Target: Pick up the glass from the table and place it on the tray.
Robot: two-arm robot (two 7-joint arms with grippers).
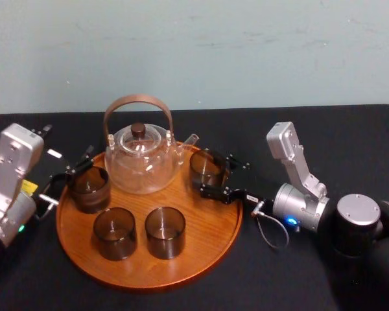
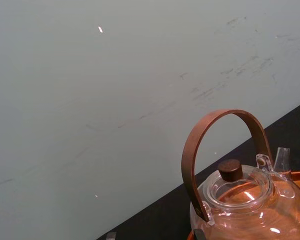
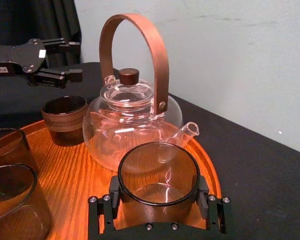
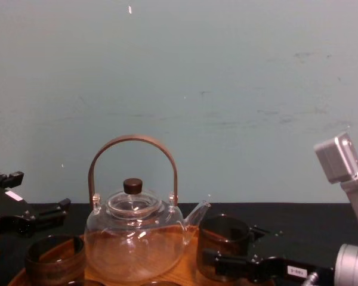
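Note:
My right gripper (image 3: 158,196) is shut on a dark smoky glass (image 3: 158,175), with a black finger pressed against each side. That glass (image 1: 207,167) is at the right edge of the round wooden tray (image 1: 214,249), just beside the teapot's spout. I cannot tell whether its base touches the wood. My left gripper (image 1: 68,180) stands open at the tray's left rim, a little above and outside another glass (image 1: 89,188), with nothing between its fingers. From the chest, the held glass (image 4: 222,237) shows right of the teapot.
A clear glass teapot (image 1: 142,159) with a brown arched handle stands at the back of the tray. Two more dark glasses (image 1: 115,233) (image 1: 165,232) stand at its front. The black table (image 1: 350,142) stretches around the tray to a pale wall.

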